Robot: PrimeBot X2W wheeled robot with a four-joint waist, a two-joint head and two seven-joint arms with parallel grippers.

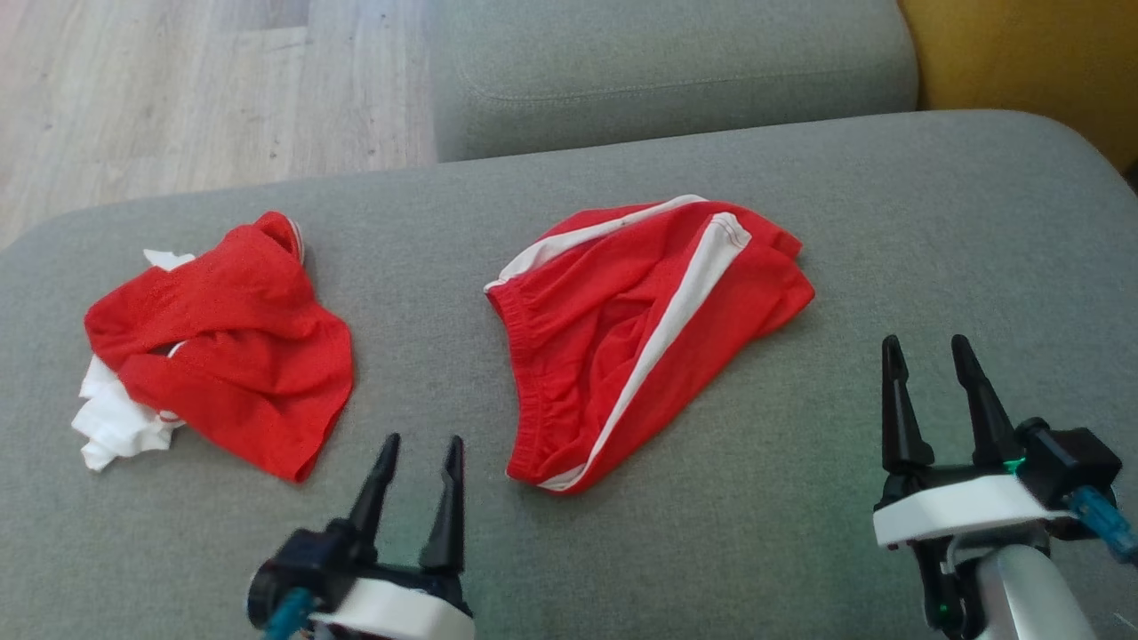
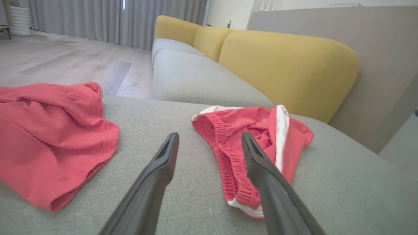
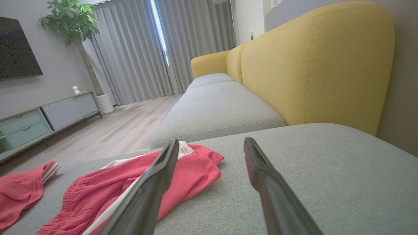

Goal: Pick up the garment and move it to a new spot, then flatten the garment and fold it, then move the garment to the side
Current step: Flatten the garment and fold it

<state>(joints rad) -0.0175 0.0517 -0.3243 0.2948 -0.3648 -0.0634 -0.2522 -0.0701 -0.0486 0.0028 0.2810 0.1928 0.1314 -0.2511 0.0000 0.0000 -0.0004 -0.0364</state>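
Left hand [image 1: 424, 439]: two dark fingers spread apart, holding nothing, stood at the near edge of the grey sofa cushion [image 1: 889, 222], its tips pointing between two garments. Right hand [image 1: 925, 340]: fingers likewise spread and empty, stood over bare cushion to the right of the red shorts [image 1: 640, 338]. The shorts, with white side stripes, lay rumpled at mid-cushion with the elastic waistband on the left, and neither hand touched them. A crumpled red-and-white garment [image 1: 222, 347] lay well apart on the cushion's left. Beyond were a second grey seat [image 1: 667, 71], a yellow backrest [image 3: 313, 65] and a wooden floor [image 1: 178, 89].
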